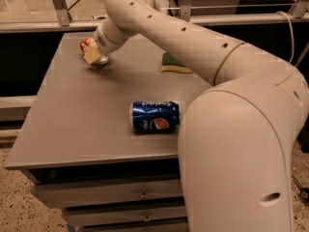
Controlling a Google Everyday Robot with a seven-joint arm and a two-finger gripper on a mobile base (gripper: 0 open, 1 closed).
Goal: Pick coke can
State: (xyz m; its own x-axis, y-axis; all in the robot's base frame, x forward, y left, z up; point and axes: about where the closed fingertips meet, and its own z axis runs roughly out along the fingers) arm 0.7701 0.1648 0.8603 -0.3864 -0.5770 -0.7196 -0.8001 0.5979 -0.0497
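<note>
Camera view. Grey flat-topped desk (72, 120), with drawers (111, 195) with small metal knobs stacked under its front edge. Speckled floor (14, 211) at lower left; metal frame posts (59, 6) and a pale rail behind the desk.

Coke can (86, 44): a small red-orange patch with whitish marks and the silver end show, at the far left of the desk top near the back edge. The middle is hidden behind the claw, and its pose is unclear.

Claw (95, 56): a cream-yellow tip at the end of the arm (193, 42), low over the desk, right against the coke can on its near side and overlapping it. Cannot tell whether the claw is spread or pressed together, or whether it grips the can.

The arm is thick and cream-white, sweeping from the lower right foreground up across the back of the desk to the left.

Blue Pepsi can (155, 116) lies on its side mid-desk towards the front, well apart from the coke can. Green-and-yellow sponge (175, 64) lies flat near the back, partly under the arm.
</note>
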